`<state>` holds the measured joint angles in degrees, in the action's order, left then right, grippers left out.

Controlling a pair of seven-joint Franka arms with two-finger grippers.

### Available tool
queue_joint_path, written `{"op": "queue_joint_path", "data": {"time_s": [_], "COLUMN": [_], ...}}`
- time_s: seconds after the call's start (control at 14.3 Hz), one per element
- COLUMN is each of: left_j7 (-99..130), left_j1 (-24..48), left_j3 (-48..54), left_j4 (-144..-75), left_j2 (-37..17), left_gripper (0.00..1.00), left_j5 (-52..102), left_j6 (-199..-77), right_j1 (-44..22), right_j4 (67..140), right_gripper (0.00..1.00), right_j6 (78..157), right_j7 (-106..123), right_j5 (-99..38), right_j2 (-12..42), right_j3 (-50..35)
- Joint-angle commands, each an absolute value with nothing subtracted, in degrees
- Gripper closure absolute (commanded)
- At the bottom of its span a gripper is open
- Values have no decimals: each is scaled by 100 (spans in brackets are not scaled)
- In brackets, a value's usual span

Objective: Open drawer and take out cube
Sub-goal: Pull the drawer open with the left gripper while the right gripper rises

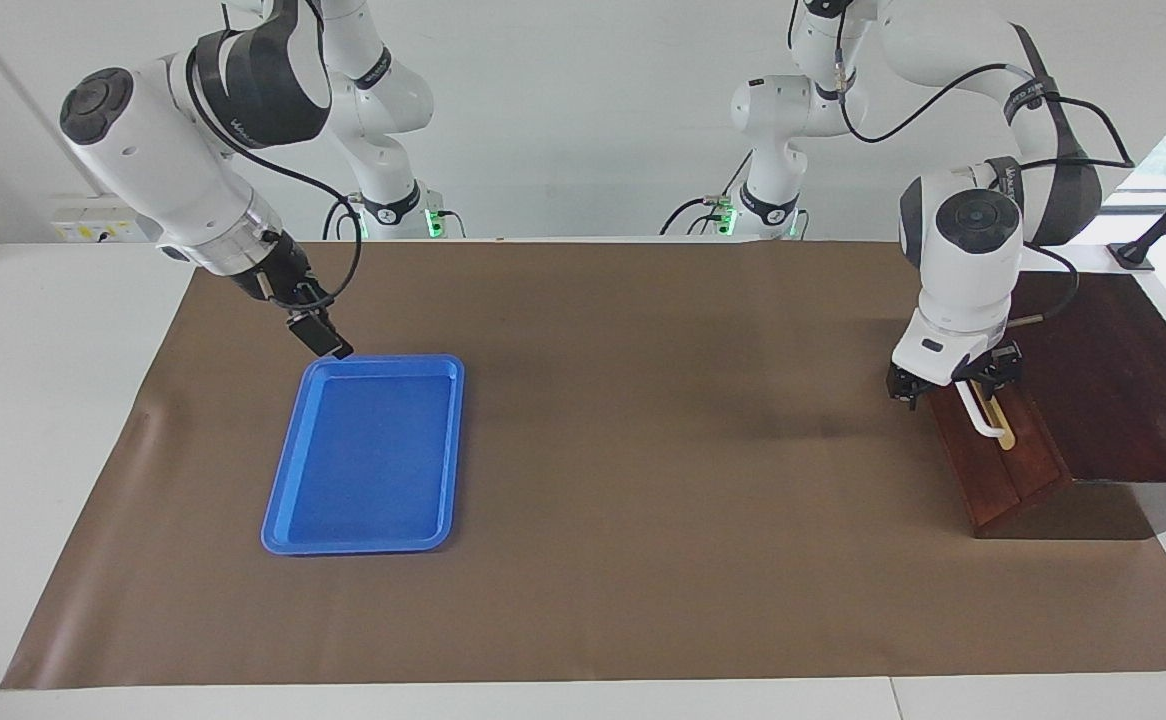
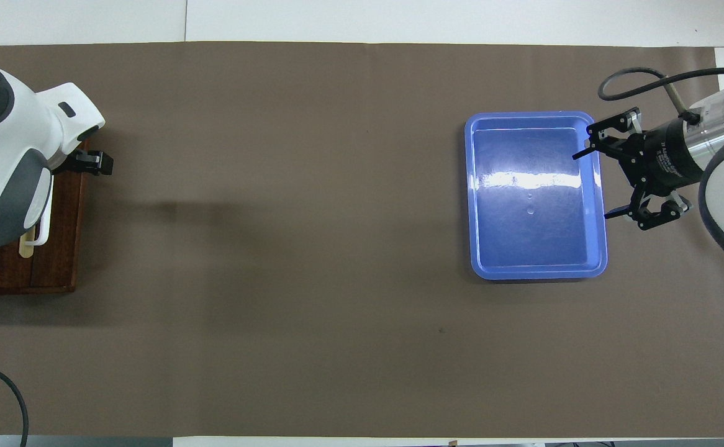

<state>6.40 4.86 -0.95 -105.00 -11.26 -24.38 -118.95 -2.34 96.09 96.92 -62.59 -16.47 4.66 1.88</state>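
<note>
The drawer (image 1: 1005,470) has a dark reddish-brown front and stands shut in its cabinet at the left arm's end of the table. Its white bar handle (image 1: 983,421) lies on a pale yellow strip. My left gripper (image 1: 953,384) is down at the handle's end nearer the robots, open, with one dark finger on each side of the bar. In the overhead view the arm covers most of it and only one of its fingers (image 2: 95,163) shows beside the drawer (image 2: 58,254). My right gripper (image 1: 321,338) (image 2: 593,184) hangs open over the blue tray's edge. The cube is hidden.
An empty blue plastic tray (image 1: 283,525) (image 2: 539,272) lies on the brown mat toward the right arm's end. The cabinet's dark wooden top (image 1: 1113,400) spreads out from the drawer at the table's end. The mat's edge runs along the table's white border.
</note>
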Motion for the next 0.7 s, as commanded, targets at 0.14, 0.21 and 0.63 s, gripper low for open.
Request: {"op": "queue_joint_path", "data": {"time_s": [0.14, 0.21, 0.63], "left_j7": [536, 527, 580], "left_j1": [510, 510, 536], "left_j3": [-272, -272, -264], "left_j4": [-10916, -10933, -11074], "left_j2": [-1054, -1055, -1186], "left_gripper": [0, 0, 0], "left_j5": [-2558, -2558, -2549], "left_j6": [-12392, -12393, -12612], "right_j1": [-211, -220, -501], "right_j4": [9712, 9686, 8720], "right_gripper": [0, 0, 0], "right_j6": [9949, 9967, 9773], "right_j7": [-7072, -7284, -7461], "right_j5": [-1969, -2091, -2285], "right_j2": [457, 483, 1220], "right_j3": [141, 141, 123]}}
